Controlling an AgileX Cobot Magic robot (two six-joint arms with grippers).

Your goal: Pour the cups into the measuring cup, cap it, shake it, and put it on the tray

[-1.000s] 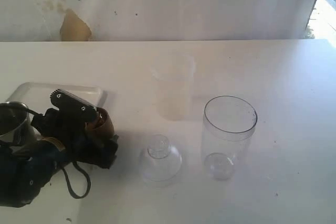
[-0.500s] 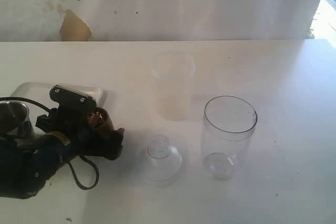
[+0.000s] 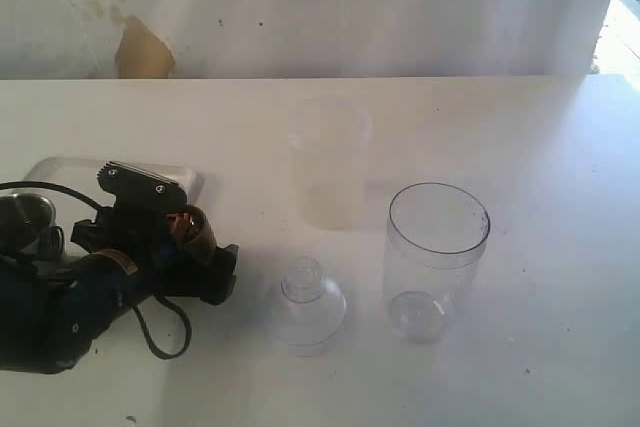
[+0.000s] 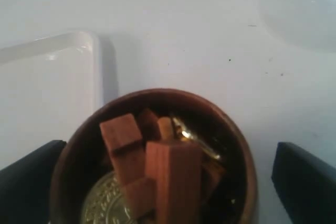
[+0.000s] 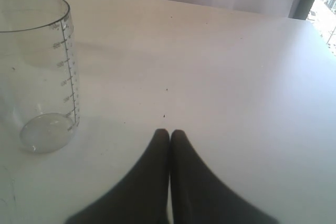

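The brown wooden cup [image 3: 193, 232] stands just right of the white tray [image 3: 60, 169], with small wooden blocks and a gold coin inside [image 4: 157, 156]. My left gripper [image 3: 197, 249] is open around it; in the left wrist view the gripper [image 4: 168, 174] has one finger close against the cup's side and the other a little clear of it. The steel tumbler [image 3: 25, 222] stands at the far left, partly hidden by the arm. The clear measuring cup [image 3: 435, 257] stands empty at centre right. My right gripper [image 5: 169, 132] is shut and empty, near the measuring cup [image 5: 39, 66].
A clear dome lid [image 3: 305, 302] lies between the wooden cup and the measuring cup. A frosted plastic cup [image 3: 330, 162] stands behind them. The tray's corner rim [image 4: 79, 38] shows just beyond the wooden cup.
My left gripper has shifted a little to the right, its fingers now reaching further past the wooden cup. The cup itself has not visibly moved. The right gripper is unchanged.
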